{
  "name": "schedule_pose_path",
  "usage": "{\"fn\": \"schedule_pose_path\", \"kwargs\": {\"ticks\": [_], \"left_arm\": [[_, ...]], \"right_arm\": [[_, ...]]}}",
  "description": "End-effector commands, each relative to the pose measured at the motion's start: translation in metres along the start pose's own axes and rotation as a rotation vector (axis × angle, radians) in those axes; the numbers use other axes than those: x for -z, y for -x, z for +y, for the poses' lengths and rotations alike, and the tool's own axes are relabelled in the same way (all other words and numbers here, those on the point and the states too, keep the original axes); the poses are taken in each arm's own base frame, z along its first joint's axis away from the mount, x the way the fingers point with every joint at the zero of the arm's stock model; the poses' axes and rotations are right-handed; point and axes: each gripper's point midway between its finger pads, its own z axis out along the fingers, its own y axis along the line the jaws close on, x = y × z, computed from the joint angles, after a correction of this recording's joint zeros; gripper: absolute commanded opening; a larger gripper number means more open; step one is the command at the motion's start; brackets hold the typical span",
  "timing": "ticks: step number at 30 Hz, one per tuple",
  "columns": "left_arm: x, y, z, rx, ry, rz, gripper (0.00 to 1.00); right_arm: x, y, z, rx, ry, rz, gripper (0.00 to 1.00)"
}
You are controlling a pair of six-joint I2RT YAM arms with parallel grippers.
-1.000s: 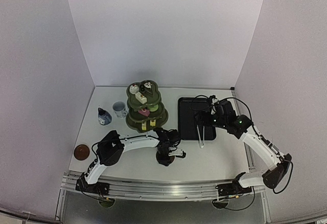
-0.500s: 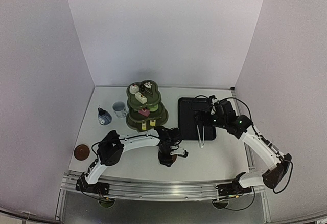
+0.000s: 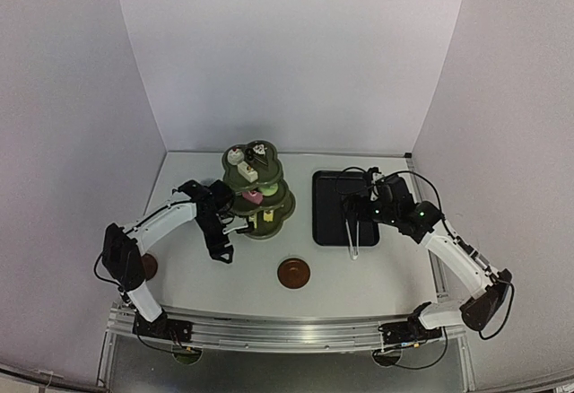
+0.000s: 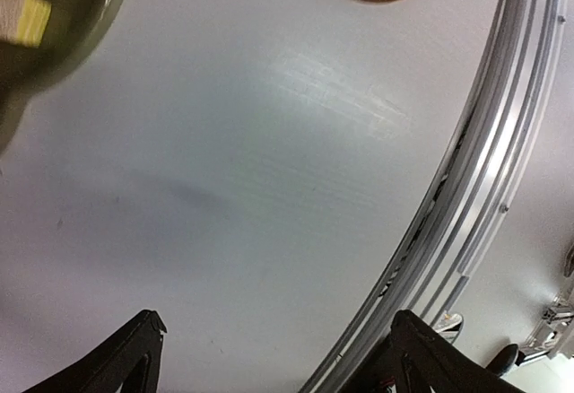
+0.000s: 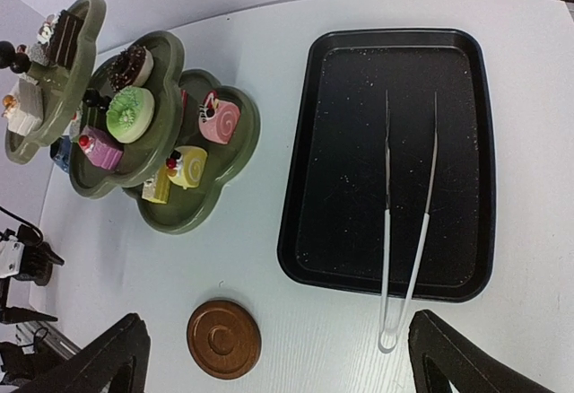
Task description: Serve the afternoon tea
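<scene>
Left tool point(image 4: 276, 326): released. Its two fingers stand well apart with nothing between them, over bare counter point(image 3: 359, 276) just beside the stand's lowest tier.
Right tool point(image 5: 278, 321): released. The fingers are spread wide above the tray and nothing is held.
Stand point(image 3: 257, 191): dark green with three scalloped tiers — upright toward the back of the counter, left of the tray.
Cakes point(image 5: 131, 113): small and colourful, on all three tiers. A green round one and a pink cube sit on the middle tier; a pink roll and a yellow roll sit on the lowest.
Near coaster point(image 3: 294, 273): round and brown, flat on the counter in front of the stand, touching nothing.
Left coaster point(image 3: 143, 268): at the counter's left edge, partly hidden by the left arm.
Tray point(image 5: 345, 142): black and rectangular, right of the stand.
Tongs point(image 5: 385, 258): metal, lying in the tray — the joined end reaches past the near rim.
</scene>
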Motion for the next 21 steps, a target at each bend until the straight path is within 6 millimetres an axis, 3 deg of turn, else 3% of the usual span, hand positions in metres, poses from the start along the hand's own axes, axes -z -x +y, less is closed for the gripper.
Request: {"fn": "schedule_pose_path", "kwargs": {"ticks": [1, 5, 9, 15, 21], "left_arm": [[0.018, -0.108, 0.006, 0.316, -0.035, 0.188, 0.88], [0.025, -0.186, 0.058, 0.653, 0.095, 0.229, 0.87], [0.019, -0.256, 0.083, 0.911, 0.189, 0.284, 0.86], [-0.004, -0.300, 0.088, 1.028, 0.262, 0.323, 0.90], [-0.017, -0.315, 0.102, 1.091, 0.256, 0.289, 0.88]], "right_arm": [[-0.012, -0.006, -0.011, -0.006, -0.065, 0.020, 0.98], [-0.027, -0.008, -0.005, 0.004, -0.054, 0.064, 0.98], [-0.036, -0.004, 0.003, 0.019, -0.037, 0.081, 0.98], [-0.044, 0.004, 0.012, 0.042, -0.024, 0.091, 0.98], [-0.047, 0.010, 0.018, 0.055, -0.015, 0.092, 0.98]]}}
